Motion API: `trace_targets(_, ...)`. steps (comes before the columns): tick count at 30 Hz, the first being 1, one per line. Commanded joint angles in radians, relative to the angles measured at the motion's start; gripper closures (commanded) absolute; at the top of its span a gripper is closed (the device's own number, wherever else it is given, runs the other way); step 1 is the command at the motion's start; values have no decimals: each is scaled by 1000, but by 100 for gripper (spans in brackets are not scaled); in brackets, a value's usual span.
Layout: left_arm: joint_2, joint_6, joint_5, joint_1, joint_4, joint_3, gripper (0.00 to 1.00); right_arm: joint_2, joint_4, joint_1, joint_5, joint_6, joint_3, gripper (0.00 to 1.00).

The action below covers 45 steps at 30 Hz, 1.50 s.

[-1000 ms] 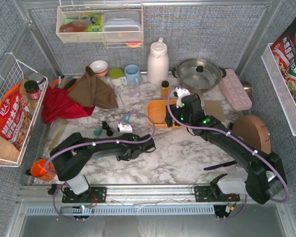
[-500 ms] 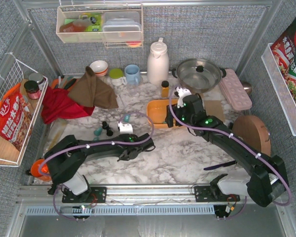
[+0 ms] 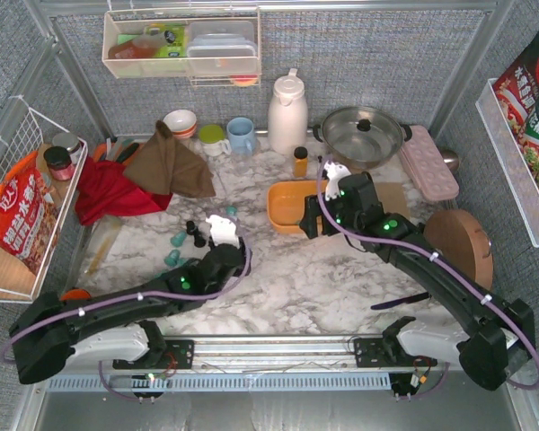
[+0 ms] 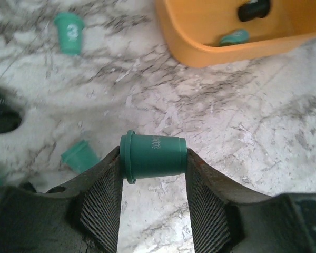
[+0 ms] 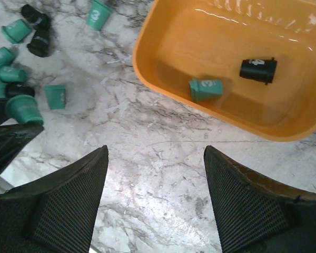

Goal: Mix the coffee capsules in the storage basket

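Coffee capsules [image 5: 55, 96], teal and black, lie mostly loose on the counter [image 5: 147, 142], scattered to the left of the storage basket [image 5: 142, 63]. One teal capsule [image 4: 154, 156] is pinched sideways between the fingers of the left pincer [image 4: 153, 164], over the marble, with the basket's corner beyond it. Two more lie apart inside the basket, a teal one [image 5: 205, 88] and a black one [image 5: 258, 69]. The right pincer [image 5: 156, 158] hangs spread wide just short of the basket's near wall.

The counter is white-grey marble, closed in by grey fabric panels. A white jug [image 3: 287, 112], a lidded pot [image 3: 361, 135] and a red cloth [image 3: 108, 193] sit toward the back.

From above, the right arm covers part of the basket, and the held capsule cannot be made out there.
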<state>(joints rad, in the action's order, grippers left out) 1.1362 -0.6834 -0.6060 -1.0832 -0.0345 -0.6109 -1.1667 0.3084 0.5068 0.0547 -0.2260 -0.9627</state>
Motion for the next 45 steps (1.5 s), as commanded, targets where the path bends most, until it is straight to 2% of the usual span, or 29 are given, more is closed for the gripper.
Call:
trace_targets(1, -89, 332, 107, 2, 506, 146, 50, 15, 40, 15, 48, -24, -27, 23)
trace_targets(9, -137, 658, 347, 1, 986, 366, 50, -12, 55, 68, 155, -67, -91, 30)
trace_targets(13, -88, 797, 416, 1, 1132, 411, 50, -63, 31, 107, 203, -96, -115, 33)
trace_targets(22, 25, 858, 546, 2, 1237, 388, 48, -137, 0, 203, 253, -118, -152, 39)
trace_targets(36, 13, 864, 550, 1, 1240, 374, 48, -150, -2, 245, 253, -125, -140, 45)
trace_targets(45, 15, 864, 548, 2, 1238, 364, 47, -163, -23, 255, 251, -145, -139, 57)
